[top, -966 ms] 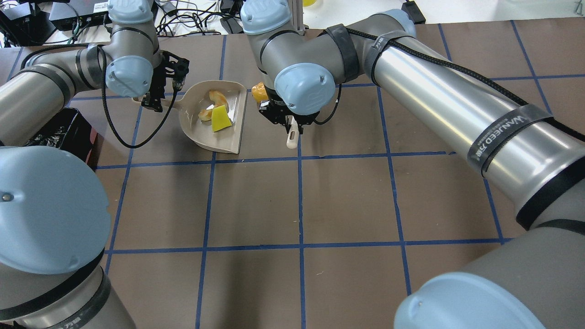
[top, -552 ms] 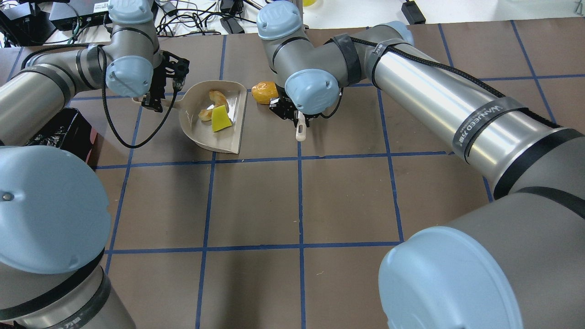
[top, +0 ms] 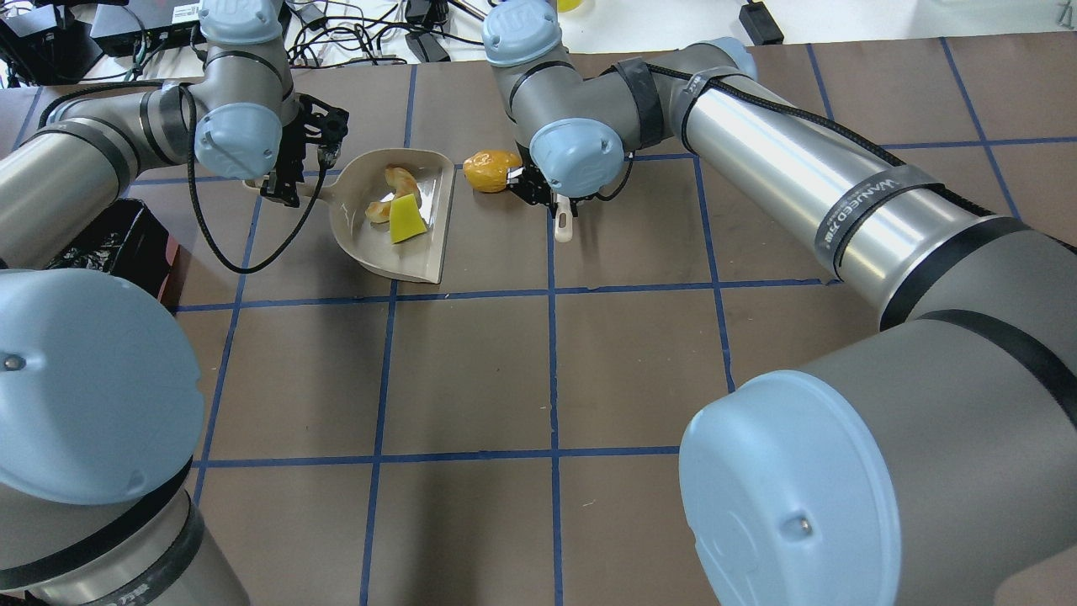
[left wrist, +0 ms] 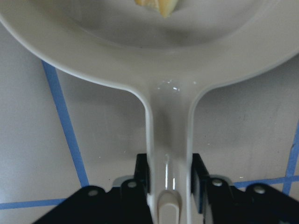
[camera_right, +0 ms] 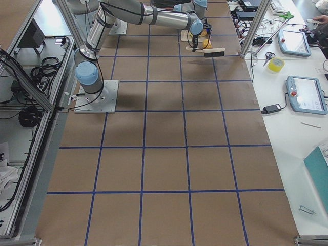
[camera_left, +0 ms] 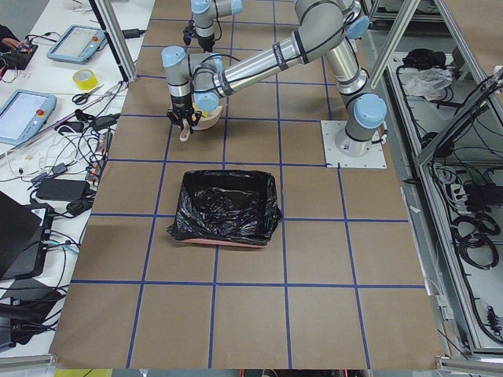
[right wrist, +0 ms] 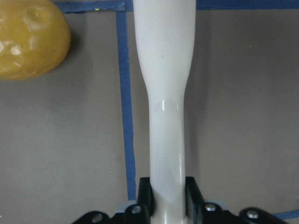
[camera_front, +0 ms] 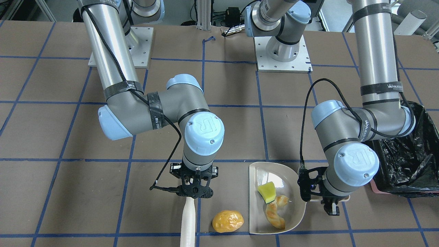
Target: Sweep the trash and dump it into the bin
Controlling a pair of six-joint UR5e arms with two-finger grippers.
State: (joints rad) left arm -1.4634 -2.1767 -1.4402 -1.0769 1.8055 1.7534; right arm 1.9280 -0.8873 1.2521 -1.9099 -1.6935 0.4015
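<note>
The beige dustpan lies on the table and holds the yellow wedge and the tan croissant. My left gripper is shut on the dustpan's handle. The golden-brown potato lump lies on the table just outside the pan's open edge. My right gripper is shut on a cream brush handle, with the lump beside it. The brush head shows only in the exterior right view. The black-lined bin stands beyond the left arm.
In the overhead view the dustpan, the lump and the brush handle sit mostly in the second row of blue-taped squares from the far edge. Cables and boxes lie past the table's far edge. The bin stands alone well in from the table's left end.
My right wrist and the brush have shifted right and farther away, and the potato lump now shows fully beside the wrist. The left arm and the dustpan have not moved.
</note>
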